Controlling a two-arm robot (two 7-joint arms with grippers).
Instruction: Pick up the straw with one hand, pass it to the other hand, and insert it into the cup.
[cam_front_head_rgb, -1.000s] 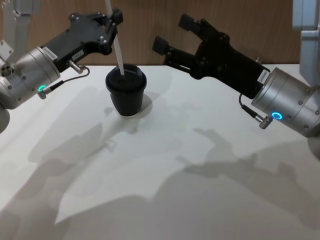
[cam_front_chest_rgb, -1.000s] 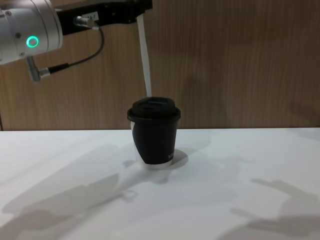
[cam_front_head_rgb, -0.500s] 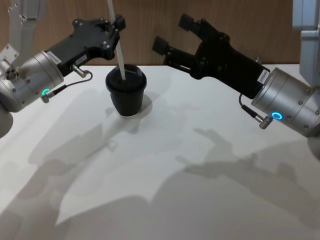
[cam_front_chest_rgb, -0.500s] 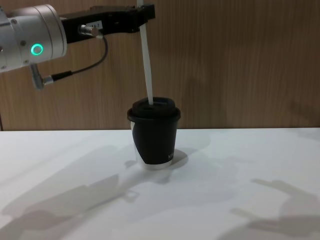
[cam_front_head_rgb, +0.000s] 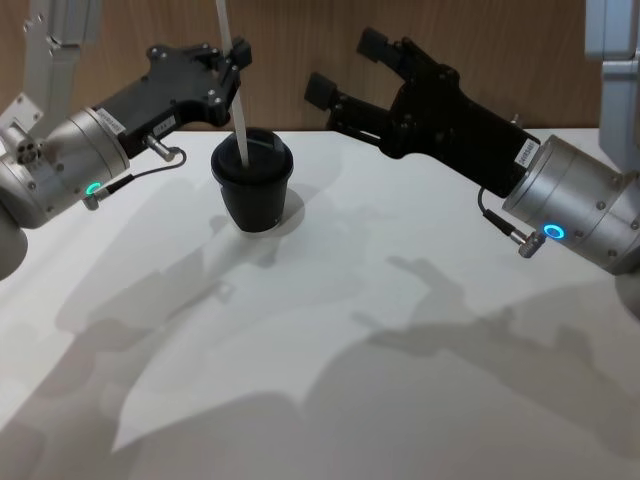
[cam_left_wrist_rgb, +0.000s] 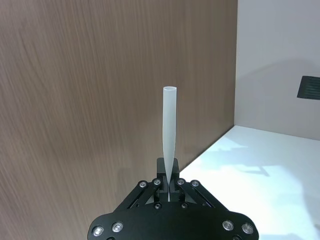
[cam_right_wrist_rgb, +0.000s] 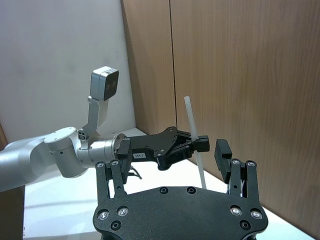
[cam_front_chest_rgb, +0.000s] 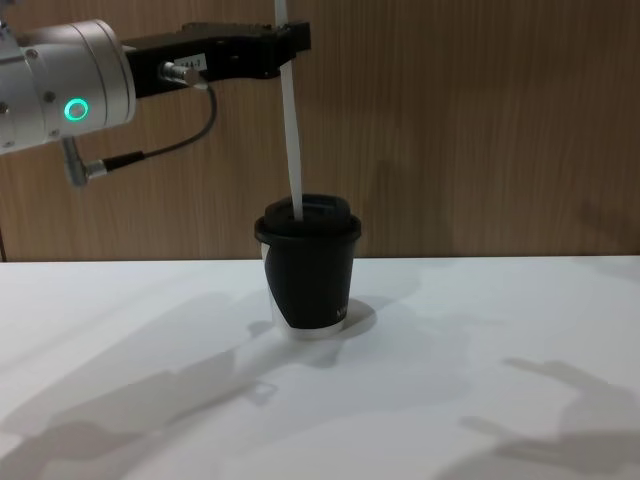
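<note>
We note left gripper (cam_front_head_rgb: 236, 52) clamped on straw (cam_front_chest_rgb: 291, 150), held near-upright so lower tip meets lid of cup (cam_front_chest_rgb: 308, 265) near worktop (cam_front_head_rgb: 400, 380) far edge. Right gripper (cam_front_head_rgb: 345, 68) wide apart, empty, beside cup; we judge handover done.

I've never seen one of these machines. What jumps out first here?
The left pincer, raised over the table's far side, is shut on a white straw whose lower end meets the lid of a black cup. The right pincer hangs open beside it, holding nothing.
</note>
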